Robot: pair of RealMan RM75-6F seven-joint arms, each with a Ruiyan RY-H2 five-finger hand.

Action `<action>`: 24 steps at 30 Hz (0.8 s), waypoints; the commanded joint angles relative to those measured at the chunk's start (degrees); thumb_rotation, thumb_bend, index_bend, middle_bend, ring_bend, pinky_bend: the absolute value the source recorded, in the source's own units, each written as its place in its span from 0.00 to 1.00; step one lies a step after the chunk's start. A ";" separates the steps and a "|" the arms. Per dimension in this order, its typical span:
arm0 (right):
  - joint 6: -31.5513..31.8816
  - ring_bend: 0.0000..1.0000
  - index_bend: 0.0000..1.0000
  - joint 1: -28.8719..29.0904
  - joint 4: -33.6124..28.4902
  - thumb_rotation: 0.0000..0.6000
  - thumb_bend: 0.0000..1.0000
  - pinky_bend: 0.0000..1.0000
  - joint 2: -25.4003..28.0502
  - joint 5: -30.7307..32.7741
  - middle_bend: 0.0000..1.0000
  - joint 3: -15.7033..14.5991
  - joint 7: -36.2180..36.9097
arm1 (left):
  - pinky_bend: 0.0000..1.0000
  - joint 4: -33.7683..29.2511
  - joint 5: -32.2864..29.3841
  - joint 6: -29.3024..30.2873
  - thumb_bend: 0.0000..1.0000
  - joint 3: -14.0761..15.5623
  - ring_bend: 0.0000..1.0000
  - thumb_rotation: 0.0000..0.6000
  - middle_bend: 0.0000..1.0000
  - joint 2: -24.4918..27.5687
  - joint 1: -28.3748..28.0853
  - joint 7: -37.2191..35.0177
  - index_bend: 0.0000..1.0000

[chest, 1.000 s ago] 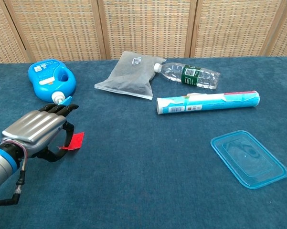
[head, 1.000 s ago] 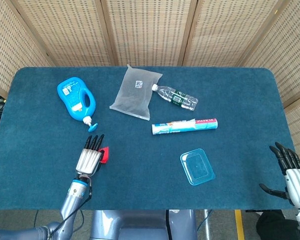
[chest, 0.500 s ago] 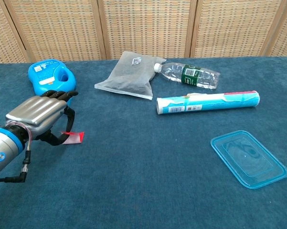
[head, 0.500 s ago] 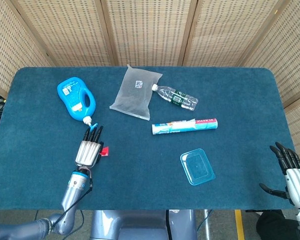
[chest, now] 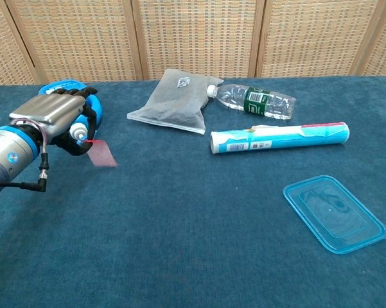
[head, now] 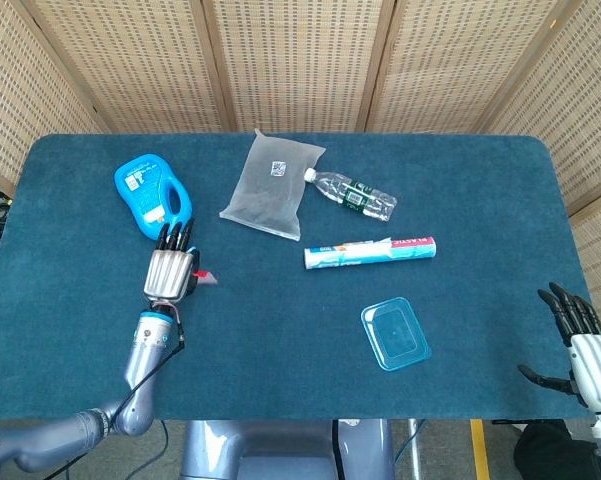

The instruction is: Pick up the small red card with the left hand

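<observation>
The small red card (chest: 101, 154) hangs above the blue cloth, pinched at its upper edge by my left hand (chest: 58, 119). In the head view only a sliver of the card (head: 206, 276) shows to the right of the left hand (head: 170, 270). The hand is raised off the table in front of the blue detergent bottle (head: 151, 194). My right hand (head: 584, 340) stays at the table's near right corner, fingers spread and holding nothing.
A blue detergent bottle (chest: 63, 102) lies behind the left hand. A grey pouch (head: 271, 183), a plastic water bottle (head: 354, 195) and a blue and white roll lie mid-table. A clear blue lid (head: 394, 334) sits nearer the front right.
My left hand has lifted the red card off the cloth and carried it up and away from the front edge, toward the detergent bottle. The right hand has not moved.
</observation>
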 commanded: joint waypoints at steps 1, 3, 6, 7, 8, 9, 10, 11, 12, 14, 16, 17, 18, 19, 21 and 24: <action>0.15 0.00 0.00 -0.06 -0.02 1.00 0.00 0.00 0.01 -0.05 0.00 0.00 0.03 | 0.00 -5.56 -0.78 0.61 0.57 -1.58 0.00 1.00 0.00 2.97 0.34 -3.57 0.60; 0.46 0.00 0.00 -0.20 -0.07 1.00 0.00 0.00 0.05 -0.20 0.00 -0.03 0.04 | 0.00 -11.33 0.07 1.44 0.57 -1.68 0.00 1.00 0.00 5.93 1.86 -7.54 0.60; 0.86 0.00 0.00 -0.40 -0.19 1.00 0.00 0.00 0.05 -0.43 0.00 -0.13 -0.12 | 0.00 -18.41 2.53 2.36 0.57 -0.06 0.00 1.00 0.00 10.53 4.60 -13.36 0.60; 0.99 0.00 0.00 -0.46 -0.25 1.00 0.00 0.00 0.05 -0.47 0.00 -0.13 -0.22 | 0.00 -20.34 3.48 2.62 0.57 0.63 0.00 1.00 0.00 12.01 5.54 -15.40 0.60; 1.10 0.00 0.00 -0.50 -0.30 1.00 0.00 0.00 0.01 -0.51 0.00 -0.13 -0.41 | 0.00 -22.10 4.49 2.82 0.57 1.42 0.00 1.00 0.00 13.50 6.48 -17.47 0.60; 1.17 0.00 0.00 -0.53 -0.33 1.00 0.00 0.00 -0.03 -0.54 0.00 -0.14 -0.56 | 0.00 -23.42 5.41 2.95 0.57 2.14 0.00 1.00 0.00 14.83 7.24 -19.26 0.60; 1.21 0.00 0.00 -0.55 -0.41 1.00 0.00 0.00 -0.06 -0.62 0.00 -0.18 -0.72 | 0.00 -25.22 6.60 3.34 0.57 3.04 0.00 1.00 0.00 16.49 8.41 -22.13 0.60; 1.23 0.00 0.00 -0.56 -0.47 1.00 0.00 0.00 -0.07 -0.64 0.00 -0.19 -0.83 | 0.00 -26.50 7.54 3.64 0.57 3.77 0.00 1.00 0.00 17.73 9.36 -24.61 0.60; 1.24 0.00 0.00 -0.57 -0.53 1.00 0.00 0.00 -0.11 -0.61 0.00 -0.18 -1.08 | 0.00 -28.57 8.74 3.96 0.57 4.81 0.00 1.00 0.00 19.50 10.85 -29.04 0.60; 1.22 0.00 0.00 -0.58 -0.63 1.00 0.00 0.00 -0.16 -0.49 0.00 -0.15 -1.34 | 0.00 -30.73 10.78 3.77 0.57 6.37 0.00 1.00 0.00 22.04 12.53 -35.67 0.60; 1.26 0.00 0.00 -0.61 -0.70 1.00 0.00 0.00 -0.21 -0.40 0.00 -0.10 -1.59 | 0.00 -32.62 12.61 3.51 0.57 7.96 0.00 1.00 0.00 24.22 14.21 -43.37 0.59; 1.28 0.00 0.00 -0.61 -0.79 1.00 0.00 0.00 -0.25 -0.38 0.00 -0.08 -1.78 | 0.00 -33.50 14.26 3.31 0.57 9.09 0.00 1.00 0.00 25.60 15.13 -48.44 0.59; 1.26 0.00 0.00 -0.61 -0.85 1.00 0.00 0.00 -0.26 -0.37 0.00 -0.09 -1.91 | 0.00 -34.07 15.40 2.91 0.57 9.96 0.00 1.00 0.00 26.54 15.61 -52.01 0.59; 1.25 0.00 0.00 -0.61 -0.90 1.00 0.00 0.00 -0.27 -0.37 0.00 -0.09 -2.04 | 0.00 -34.55 16.44 2.45 0.57 10.72 0.00 1.00 0.00 27.47 15.92 -55.07 0.59; 1.25 0.00 0.00 -0.61 -1.01 1.00 0.00 0.00 -0.28 -0.38 0.00 -0.09 -2.20 | 0.00 -35.50 17.77 1.34 0.57 12.04 0.00 1.00 0.00 28.83 16.21 -59.69 0.59; 1.26 0.00 0.00 -0.62 -1.18 1.00 0.00 0.00 -0.30 -0.36 0.00 -0.07 -2.38 | 0.00 -37.08 20.10 -0.57 0.57 14.19 0.00 1.00 0.00 30.82 16.31 -66.30 0.59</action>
